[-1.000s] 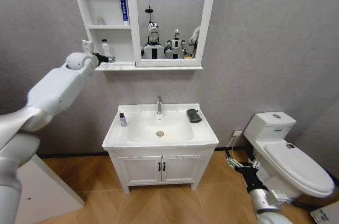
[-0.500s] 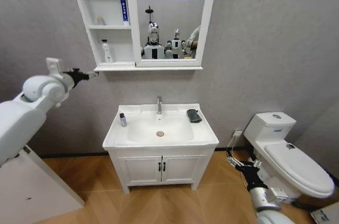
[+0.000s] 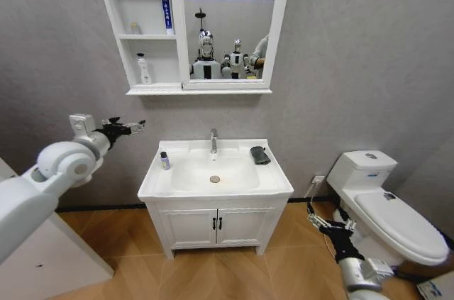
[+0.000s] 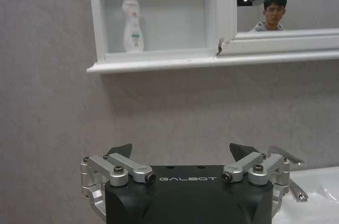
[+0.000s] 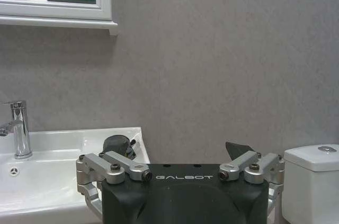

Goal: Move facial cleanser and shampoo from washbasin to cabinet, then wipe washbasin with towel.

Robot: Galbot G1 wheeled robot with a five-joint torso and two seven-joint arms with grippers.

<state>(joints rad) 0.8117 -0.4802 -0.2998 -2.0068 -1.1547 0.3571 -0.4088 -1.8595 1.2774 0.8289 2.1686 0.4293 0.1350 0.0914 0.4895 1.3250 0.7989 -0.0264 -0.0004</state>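
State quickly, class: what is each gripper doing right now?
Left gripper: open, empty, beside the washbasin, below the cabinet.
Right gripper: open, empty, low near the toilet.

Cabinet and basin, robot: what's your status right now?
Left gripper open, empty, below cabinet. Right gripper open, low by toilet. One bottle shelved, one bottle on basin.

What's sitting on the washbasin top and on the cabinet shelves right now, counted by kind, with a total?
Bottles and tubes: 4, namely the white bottle, the blue-and-white tube, the small pale container on the cabinet shelves, and the small dark-capped bottle on the washbasin.
Towels: 1, the dark towel on the washbasin.
Total: 5.
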